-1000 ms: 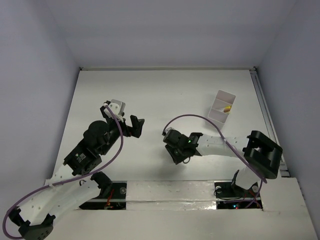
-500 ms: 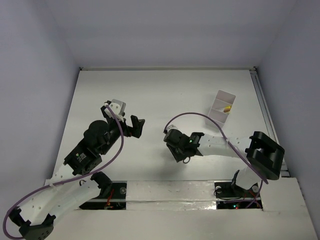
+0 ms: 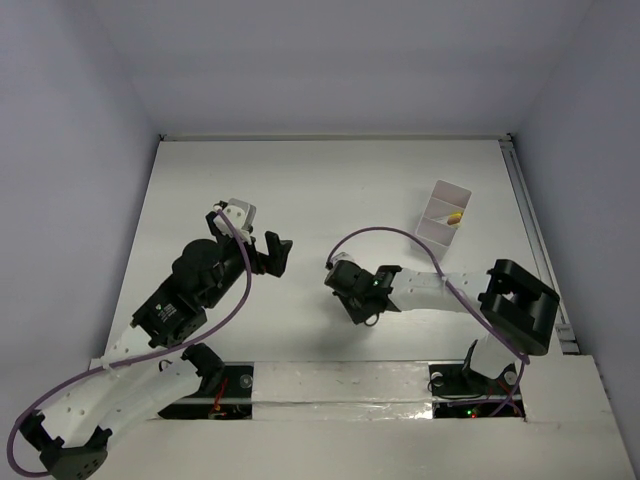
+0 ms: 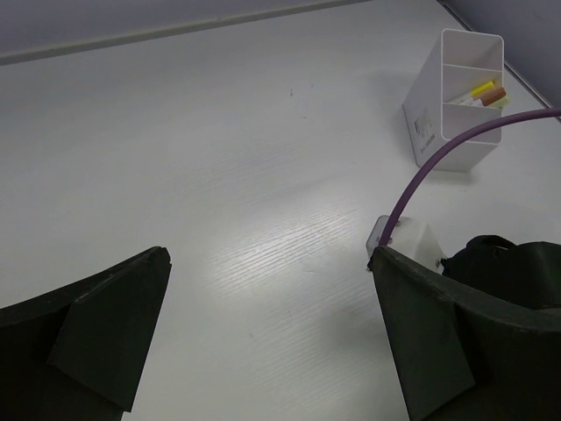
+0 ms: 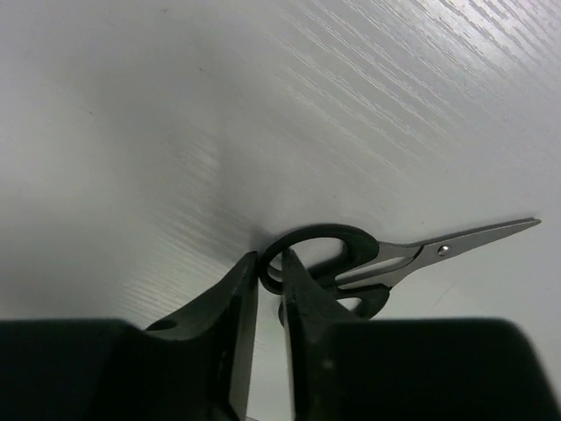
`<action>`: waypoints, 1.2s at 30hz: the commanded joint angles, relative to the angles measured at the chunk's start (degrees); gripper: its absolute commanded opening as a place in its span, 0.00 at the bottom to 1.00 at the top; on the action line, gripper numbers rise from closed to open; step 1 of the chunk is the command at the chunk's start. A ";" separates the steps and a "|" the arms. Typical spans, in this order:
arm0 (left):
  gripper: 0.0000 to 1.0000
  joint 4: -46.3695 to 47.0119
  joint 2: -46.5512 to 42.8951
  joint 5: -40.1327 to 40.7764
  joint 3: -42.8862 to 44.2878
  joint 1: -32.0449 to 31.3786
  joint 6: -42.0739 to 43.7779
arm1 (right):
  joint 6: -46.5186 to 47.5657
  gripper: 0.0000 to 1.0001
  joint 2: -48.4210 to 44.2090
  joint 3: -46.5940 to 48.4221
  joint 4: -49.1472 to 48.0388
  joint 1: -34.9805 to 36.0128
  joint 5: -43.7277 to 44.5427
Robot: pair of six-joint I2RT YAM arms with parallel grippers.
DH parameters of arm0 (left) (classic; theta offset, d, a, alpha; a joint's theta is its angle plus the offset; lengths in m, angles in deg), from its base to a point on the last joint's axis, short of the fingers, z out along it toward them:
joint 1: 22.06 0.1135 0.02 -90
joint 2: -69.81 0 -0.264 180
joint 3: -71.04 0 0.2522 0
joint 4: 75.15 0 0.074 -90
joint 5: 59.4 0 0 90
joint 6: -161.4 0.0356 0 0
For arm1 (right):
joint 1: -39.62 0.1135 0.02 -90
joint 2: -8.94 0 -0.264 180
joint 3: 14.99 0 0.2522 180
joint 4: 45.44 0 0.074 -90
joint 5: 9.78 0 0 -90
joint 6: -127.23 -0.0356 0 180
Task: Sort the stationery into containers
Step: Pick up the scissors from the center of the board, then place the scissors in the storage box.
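Note:
Black-handled scissors [image 5: 412, 254] lie on the white table, blades pointing right in the right wrist view. My right gripper [image 5: 270, 263] is shut on the near handle ring, one finger outside it and one inside. In the top view the right gripper [image 3: 358, 303] is low at table centre, and a handle ring of the scissors [image 3: 369, 319] peeks out below it. The white divided container [image 3: 443, 212] stands at the back right with a yellow pen [image 3: 455, 216] inside. The container also shows in the left wrist view [image 4: 460, 96]. My left gripper [image 3: 272, 254] is open and empty, to the left of the right gripper.
The purple cable [image 3: 385, 236] arcs over the right arm. The table's right rail [image 3: 535, 240] runs just beyond the container. The right arm's wrist [image 4: 504, 267] shows at the right edge of the left wrist view.
The right gripper has shifted slightly left with the scissors handle between its fingers. The left gripper has edged slightly up and right.

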 commanded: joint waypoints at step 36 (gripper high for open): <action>0.99 3.56 -2.13 -3.34 -0.55 0.23 0.35 | -34.32 0.00 -47.18 -14.33 -28.44 -41.19 -2.34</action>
